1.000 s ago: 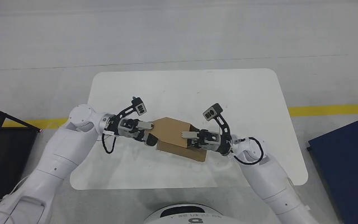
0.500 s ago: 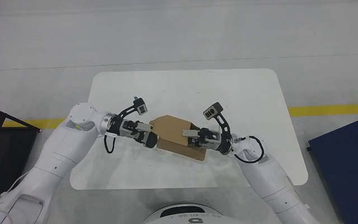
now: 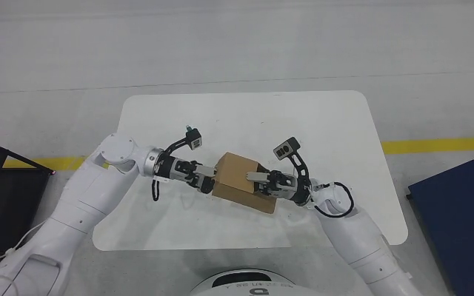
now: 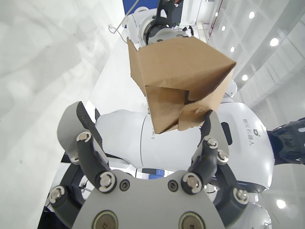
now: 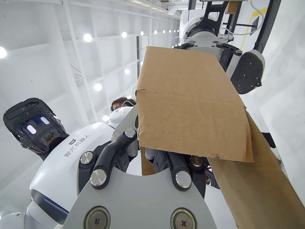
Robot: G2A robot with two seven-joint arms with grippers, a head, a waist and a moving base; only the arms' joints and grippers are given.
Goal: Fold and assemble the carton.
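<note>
The carton (image 3: pixel 238 181) is held above the table (image 3: pixel 296 126), between the two grippers and clear of the table top. It is a brown box, partly formed and tilted.

The right gripper (image 3: pixel 261 183) has hold of the end of the carton nearest it. Its fingers are closed down on a cardboard panel. In the right wrist view that panel covers most of the gripper (image 5: pixel 155 153), one finger (image 5: pixel 126 122) shows just beside the panel's edge, and a second flap runs off past the gripper's side. The carton (image 5: pixel 190 101) stretches straight ahead of this gripper to the left gripper's dotted pad (image 5: pixel 247 72) at the far end.

The left gripper (image 3: pixel 206 182) sits at the opposite end of the carton with its fingers spread wide, holding nothing. In the left wrist view the carton (image 4: pixel 181 72) hangs just ahead of this gripper (image 4: pixel 144 110), showing its open end with loose, creased flaps. One fingertip (image 4: pixel 207 126) touches the ragged edge of the nearest flap. The other finger is well apart from the cardboard.
</note>
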